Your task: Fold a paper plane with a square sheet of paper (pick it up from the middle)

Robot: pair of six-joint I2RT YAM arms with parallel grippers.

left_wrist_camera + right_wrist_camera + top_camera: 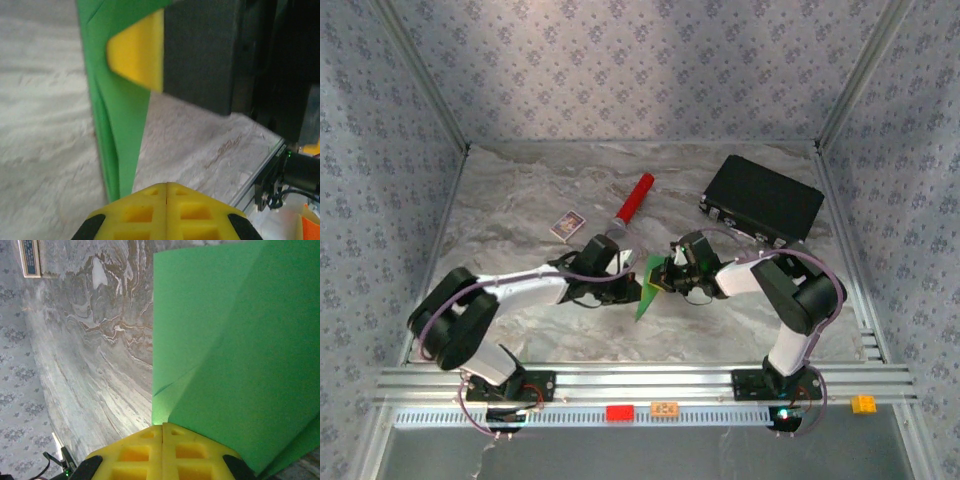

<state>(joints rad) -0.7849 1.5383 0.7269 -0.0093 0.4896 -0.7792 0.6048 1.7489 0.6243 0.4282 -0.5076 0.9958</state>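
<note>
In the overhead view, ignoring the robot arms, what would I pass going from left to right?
The small printed card → folded green paper → black case. The red cylinder overlaps the paper's span, so it stays unplaced.

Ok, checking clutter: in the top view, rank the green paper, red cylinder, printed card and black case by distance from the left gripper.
1. Thin green folded paper, right at the left gripper.
2. Red cylinder, just behind.
3. Small printed card, back left.
4. Black case, far back right.
</note>
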